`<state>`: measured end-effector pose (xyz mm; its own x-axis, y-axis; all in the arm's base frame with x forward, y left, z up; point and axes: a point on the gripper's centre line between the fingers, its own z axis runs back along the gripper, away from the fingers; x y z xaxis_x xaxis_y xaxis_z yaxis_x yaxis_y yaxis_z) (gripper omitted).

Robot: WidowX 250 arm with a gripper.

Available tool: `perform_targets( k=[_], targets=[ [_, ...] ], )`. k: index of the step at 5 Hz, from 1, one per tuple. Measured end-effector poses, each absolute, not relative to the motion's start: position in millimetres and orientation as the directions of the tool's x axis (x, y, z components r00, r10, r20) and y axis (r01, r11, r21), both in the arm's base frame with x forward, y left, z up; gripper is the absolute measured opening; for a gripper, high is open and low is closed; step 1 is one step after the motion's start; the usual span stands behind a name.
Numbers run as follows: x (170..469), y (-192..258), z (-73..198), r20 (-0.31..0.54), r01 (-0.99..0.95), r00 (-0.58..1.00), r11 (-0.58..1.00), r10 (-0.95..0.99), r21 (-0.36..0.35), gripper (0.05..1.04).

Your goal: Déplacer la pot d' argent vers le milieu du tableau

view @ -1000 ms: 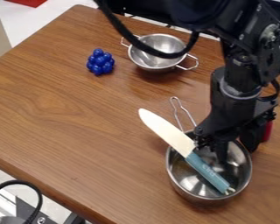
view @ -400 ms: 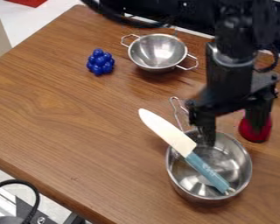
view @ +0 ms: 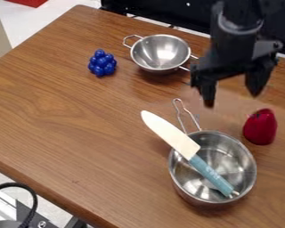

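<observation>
**Lighting: bright, diffuse, soft shadows**

Wooden table well lit; pale sheen right of centre. Glints inside silver pot, near right, and two-handled metal bowl, far side. Soft shadows beside both. Floor, far left, very bright. Light source: undetermined.

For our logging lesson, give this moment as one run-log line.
gripper: open, above table; silver pot: view's lower right, ungripped; knife: in pot, blade over rim; red object: beside pot

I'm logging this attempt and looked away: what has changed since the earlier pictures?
The gripper has lifted out of the silver pot and moved towards the top of the view, open and holding nothing. The pot, the knife across it, the blue cluster and the two-handled bowl stayed put.
</observation>
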<state>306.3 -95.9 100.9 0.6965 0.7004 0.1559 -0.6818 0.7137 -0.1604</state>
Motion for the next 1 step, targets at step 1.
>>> perform_targets(
  k=[1],
  targets=[
    [340.0,-93.2,105.0,0.190,-0.654,0.714,0.739,0.674,-0.162,0.999]
  ],
)
